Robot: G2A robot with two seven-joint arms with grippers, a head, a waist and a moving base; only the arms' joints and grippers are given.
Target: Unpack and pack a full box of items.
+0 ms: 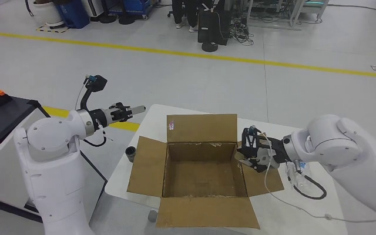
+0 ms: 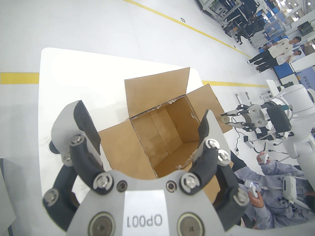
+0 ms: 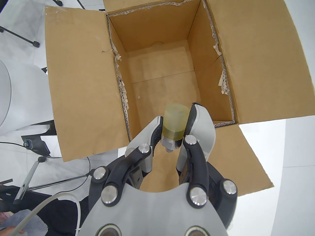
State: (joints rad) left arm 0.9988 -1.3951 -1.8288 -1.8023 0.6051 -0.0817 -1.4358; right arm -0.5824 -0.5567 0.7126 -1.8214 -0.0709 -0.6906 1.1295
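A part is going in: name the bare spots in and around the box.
The box floor is bare between all four walls. Bare table lies beyond the far flap. Crowded at the rim where the right gripper holds the yellowish cylinder.

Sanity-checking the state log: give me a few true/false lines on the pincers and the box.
1. The right pincer grips a yellowish cylinder. True.
2. The left pincer is shut on an item. False: it is open, with nothing in it.
3. The box has all four flaps folded out. True.
4. Items lie in the box. False: its floor is bare cardboard.
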